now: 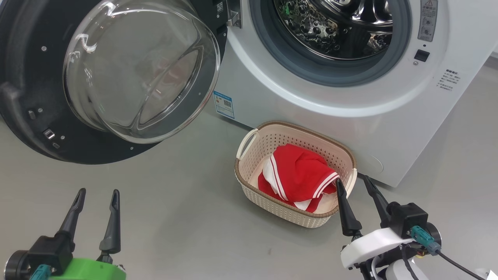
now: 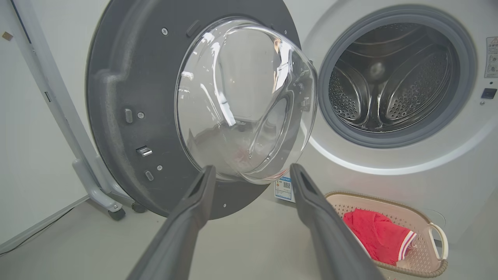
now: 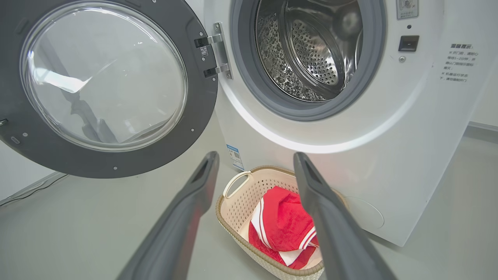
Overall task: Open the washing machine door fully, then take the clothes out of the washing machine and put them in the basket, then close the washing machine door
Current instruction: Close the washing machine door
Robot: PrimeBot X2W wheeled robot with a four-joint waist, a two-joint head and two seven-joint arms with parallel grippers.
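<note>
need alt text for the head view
The washing machine door stands wide open beside the washing machine; red clothes lie in the basket on the floor before it. The left gripper and right gripper are open, empty.

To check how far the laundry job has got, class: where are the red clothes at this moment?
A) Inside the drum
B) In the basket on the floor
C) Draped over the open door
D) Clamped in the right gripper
B: the red clothes lie bunched inside the basket, which stands on the floor in front of the washing machine.
</note>
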